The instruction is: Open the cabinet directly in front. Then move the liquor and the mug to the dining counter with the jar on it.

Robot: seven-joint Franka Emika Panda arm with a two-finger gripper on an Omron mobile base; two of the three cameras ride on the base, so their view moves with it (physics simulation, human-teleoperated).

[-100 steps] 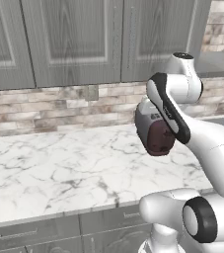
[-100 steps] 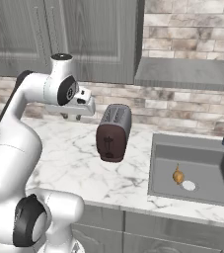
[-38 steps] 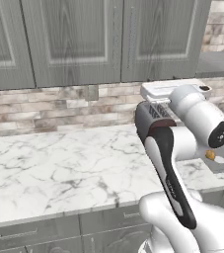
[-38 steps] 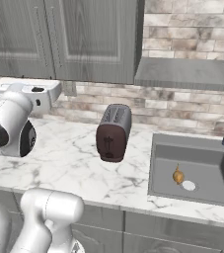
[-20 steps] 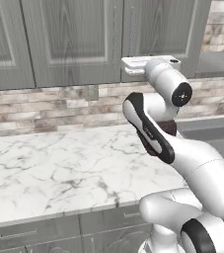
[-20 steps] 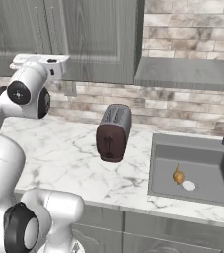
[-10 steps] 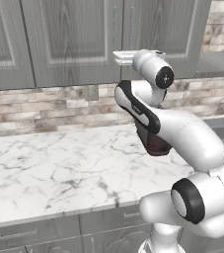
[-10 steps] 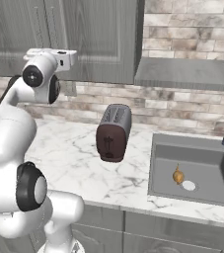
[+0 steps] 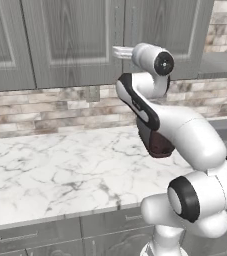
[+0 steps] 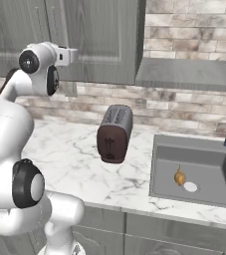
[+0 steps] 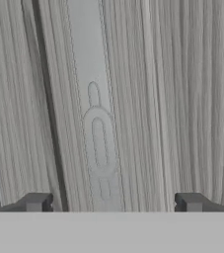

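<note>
Gripper (image 11: 112,202): jaws spread wide, grasping nothing, raised close before the cabinet (image 9: 75,40), fingertips (image 11: 34,201) either side of a pale vertical strip on the door front.
Cabinet: grey wood-grain wall unit above the worktop, doors closed; the dark seam between the doors runs just left of the strip.
Toaster (image 10: 114,133): dark grey and maroon, on the marble worktop (image 9: 50,170), left of the sink (image 10: 196,172).

cabinet (image 9: 75,40): doors shut | gripper (image 9: 116,51): raised against its door front | toaster (image 9: 155,142): on worktop (image 9: 50,170) below cabinet, behind arm
</note>
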